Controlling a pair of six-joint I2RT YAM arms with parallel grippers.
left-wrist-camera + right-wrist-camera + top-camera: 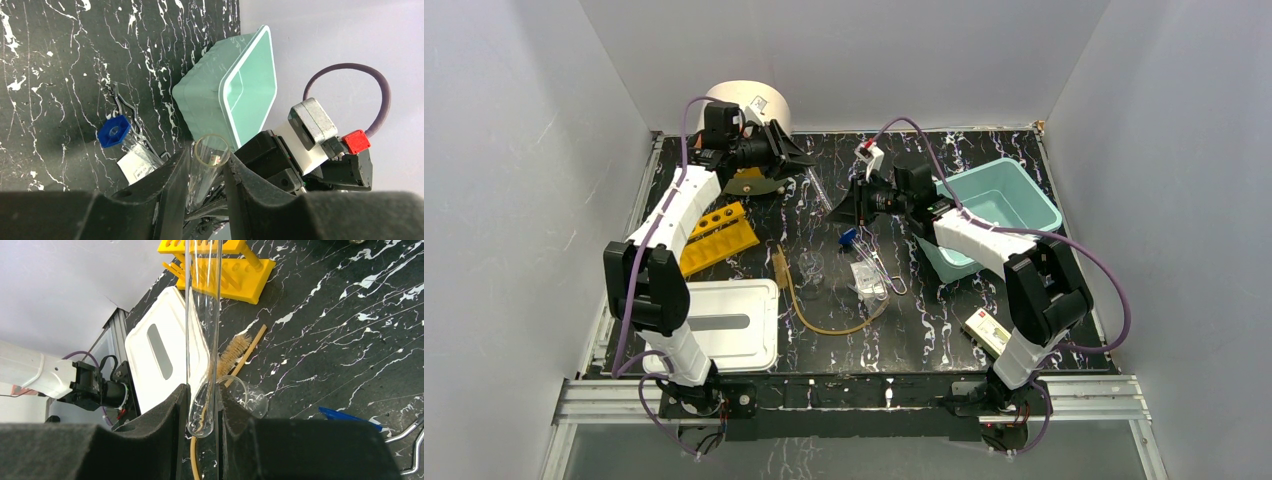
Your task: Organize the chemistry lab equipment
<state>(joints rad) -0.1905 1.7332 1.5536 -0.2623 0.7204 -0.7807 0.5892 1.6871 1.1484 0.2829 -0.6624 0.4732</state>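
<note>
Both arms meet over the back half of the table. Left gripper (796, 158) is closing on a glass test tube (818, 186). Its wrist cam shows the open rim poking out past the fingers (175, 190), with the pads not yet tight against the glass. Right gripper (841, 208) is pinched on a tube, the round closed end sitting low between its pads. The rest of that tube runs up and is cut off by the top of its wrist frame. From overhead I make out only one thin tube, spanning between the two grippers (can't tell if it's one piece held at both ends, the black fingers hide the contact points). The other kit lies on the black marbled mat. The orange-yellow rack (717, 238) sits left of centre, its left end under the left forearm. The small clear flask (811, 266) stands near the middle, with a bristle brush (235, 350) just beside it. The amber hose (824, 325) curves along the near side of the flask. The blue-tipped piece (114, 131), wire clamp (886, 270) and clear packet (869, 282) are bunched just right of the flask, overlapping and hard to separate. The teal bin (200, 110) is at the right, its near-left corner showing below the right arm.
</note>
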